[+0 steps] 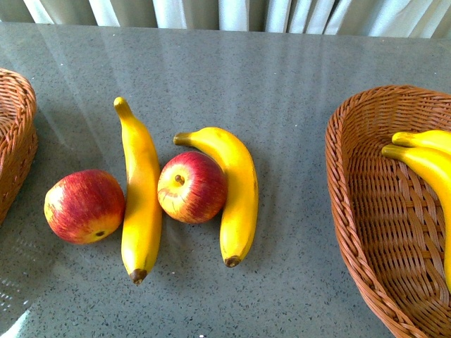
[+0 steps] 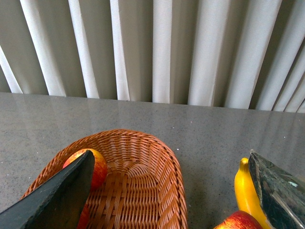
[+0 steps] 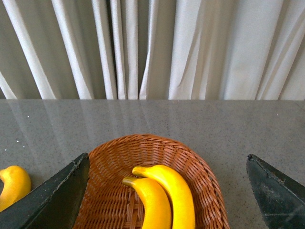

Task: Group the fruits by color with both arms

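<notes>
A grey desk (image 1: 296, 84) with pale curtains behind it, seen from the robot's body. Four fruits lie loose in the middle, side by side. A left apple (image 1: 84, 206) touches a long banana (image 1: 139, 190). A middle apple (image 1: 192, 187) sits wedged between that banana and a curved banana (image 1: 236, 193). A wicker left basket (image 1: 17, 134) shows at one edge of the desk and a wicker right basket (image 1: 352, 211) at the other.

The right basket holds two yellow fruits, a front banana (image 3: 150, 202) and a back banana (image 3: 174, 191), lying close together. The left wrist view shows a sorted apple (image 2: 95, 164) inside the left basket. A red patch lower down, beside the pincer finger, may be another, but it is too hidden to tell.

The left pincer (image 2: 170, 157) hangs over its basket with jaws spread wide and nothing between them. The right pincer (image 3: 167, 160) hangs over its basket, likewise spread and empty.

The sorting looks partly done, with red going left and yellow going right. Two apples and two bananas on the desk are left to move.
</notes>
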You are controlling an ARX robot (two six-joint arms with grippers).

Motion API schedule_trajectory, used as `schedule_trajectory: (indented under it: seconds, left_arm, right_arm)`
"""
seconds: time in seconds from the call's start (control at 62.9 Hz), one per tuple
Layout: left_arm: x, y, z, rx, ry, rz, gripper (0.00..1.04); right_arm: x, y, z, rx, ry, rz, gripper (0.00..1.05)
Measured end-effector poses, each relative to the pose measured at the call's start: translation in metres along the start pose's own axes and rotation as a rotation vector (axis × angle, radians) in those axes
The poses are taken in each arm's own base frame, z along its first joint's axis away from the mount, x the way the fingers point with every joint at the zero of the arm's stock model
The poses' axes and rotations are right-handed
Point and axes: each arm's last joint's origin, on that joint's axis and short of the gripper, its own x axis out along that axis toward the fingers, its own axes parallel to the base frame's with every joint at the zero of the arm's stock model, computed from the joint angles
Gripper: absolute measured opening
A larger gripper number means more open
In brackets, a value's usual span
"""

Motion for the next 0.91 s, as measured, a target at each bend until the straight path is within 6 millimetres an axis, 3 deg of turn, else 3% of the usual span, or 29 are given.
schedule_trajectory:
  seconds: [0.191,0.222,0.286,0.35,0.604,0.906]
  left_arm:
    - [0.000,0.000,0.000,0.000,0.000,0.000,0.96]
    - [0.000,0.000,-0.001,-0.006,0.045,0.039,0.96]
    - [0.003,-0.004,0.002,0.047,0.333,0.201,0.96]
    - [0.014,-0.010,0.006,0.117,0.440,0.251,0.96]
    - [0.065,-0.038,0.012,0.150,0.480,0.277,0.96]
    - [0.109,-0.085,-0.013,0.145,0.613,0.242,0.96]
  right_arm:
    - [0.000,0.000,0.000,0.000,0.000,0.000,0.96]
    - [0.000,0.000,0.000,0.000,0.000,0.000,0.96]
    - [0.000,0.000,0.000,0.000,0.000,-0.002,0.96]
    - [0.000,0.000,0.000,0.000,0.000,-0.001,0.96]
    - [0.000,0.000,0.000,0.000,0.000,0.000,0.96]
    - [0.000,0.000,0.000,0.000,0.000,0.000,0.96]
